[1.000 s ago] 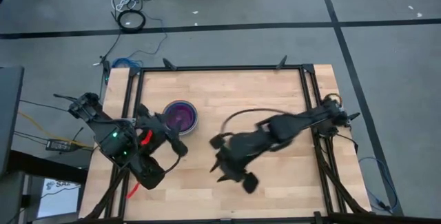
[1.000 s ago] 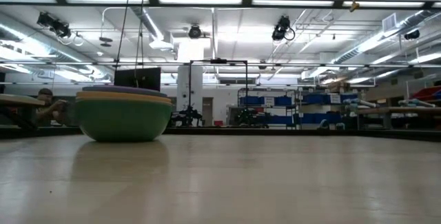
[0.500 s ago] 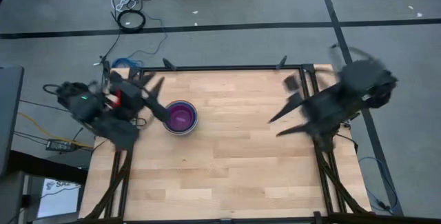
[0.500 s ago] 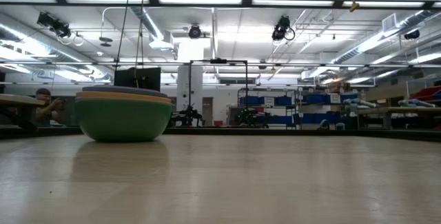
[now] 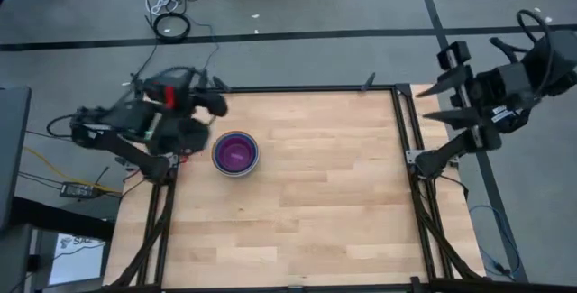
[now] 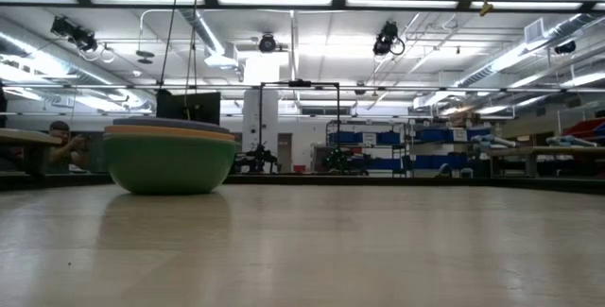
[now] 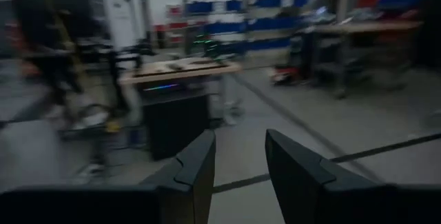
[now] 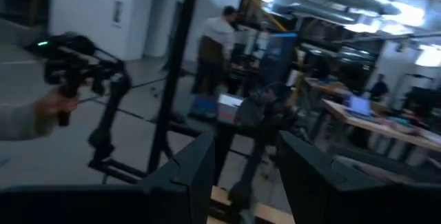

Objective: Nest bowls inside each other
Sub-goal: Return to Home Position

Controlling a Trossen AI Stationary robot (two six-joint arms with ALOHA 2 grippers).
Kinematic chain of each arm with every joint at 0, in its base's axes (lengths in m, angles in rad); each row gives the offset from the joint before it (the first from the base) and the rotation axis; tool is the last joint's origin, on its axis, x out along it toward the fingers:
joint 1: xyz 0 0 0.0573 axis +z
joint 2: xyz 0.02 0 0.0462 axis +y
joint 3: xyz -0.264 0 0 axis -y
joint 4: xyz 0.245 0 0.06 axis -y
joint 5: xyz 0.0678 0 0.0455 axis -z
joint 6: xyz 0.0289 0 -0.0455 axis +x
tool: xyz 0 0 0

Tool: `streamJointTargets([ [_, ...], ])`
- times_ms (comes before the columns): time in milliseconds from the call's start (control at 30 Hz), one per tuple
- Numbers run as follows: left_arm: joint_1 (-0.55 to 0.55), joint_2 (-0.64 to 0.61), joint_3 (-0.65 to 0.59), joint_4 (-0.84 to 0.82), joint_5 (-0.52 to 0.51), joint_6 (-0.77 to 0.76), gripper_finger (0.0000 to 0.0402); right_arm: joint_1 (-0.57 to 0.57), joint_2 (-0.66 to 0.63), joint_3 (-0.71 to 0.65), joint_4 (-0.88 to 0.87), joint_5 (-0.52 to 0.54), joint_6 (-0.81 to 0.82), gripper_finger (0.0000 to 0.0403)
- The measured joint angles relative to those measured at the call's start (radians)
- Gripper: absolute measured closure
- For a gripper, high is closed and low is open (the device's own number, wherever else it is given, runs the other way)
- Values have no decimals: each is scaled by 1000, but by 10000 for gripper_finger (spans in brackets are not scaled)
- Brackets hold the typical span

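The bowls (image 5: 235,153) stand nested in one stack on the table's left half, their base on the wood. From above the purple inner bowl shows. The low view shows the green outer bowl (image 6: 170,161) with orange and grey rims above it. My left gripper (image 5: 209,102) is at the table's far left corner, pointing level toward the far side. It is open (image 7: 240,145) with nothing between its fingers. My right gripper (image 5: 446,95) is raised beyond the table's far right corner, also open (image 8: 244,151) and holding nothing. Neither gripper shows in the low view.
A black frame rail (image 5: 399,122) runs around the wooden table top (image 5: 315,194). Cables (image 5: 171,24) lie on the floor behind the table. In the right wrist view a person's hand (image 8: 58,103) holds a dark handle, and other people stand farther off.
My left gripper has swung from the table's near left part to its far left corner and turned toward the far side. My right gripper has risen from the table's middle and drawn back past the far right corner. The stack of bowls has stayed in place.
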State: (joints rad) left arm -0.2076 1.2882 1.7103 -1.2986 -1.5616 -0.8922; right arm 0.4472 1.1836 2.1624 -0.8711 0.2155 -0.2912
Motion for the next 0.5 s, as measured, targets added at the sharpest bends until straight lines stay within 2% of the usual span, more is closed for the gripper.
streamJointTargets([
  [200,111,-6,-80,-7,-10,-6,264,-45,-21,-1,-107,48,73,258],
  [333,108,-48,-99,-86,-6,-62,264,-63,-50,-23,-134,52,113,257],
  [500,83,-141,-100,-271,-4,-243,264,-63,-147,-156,-76,43,114,258],
])
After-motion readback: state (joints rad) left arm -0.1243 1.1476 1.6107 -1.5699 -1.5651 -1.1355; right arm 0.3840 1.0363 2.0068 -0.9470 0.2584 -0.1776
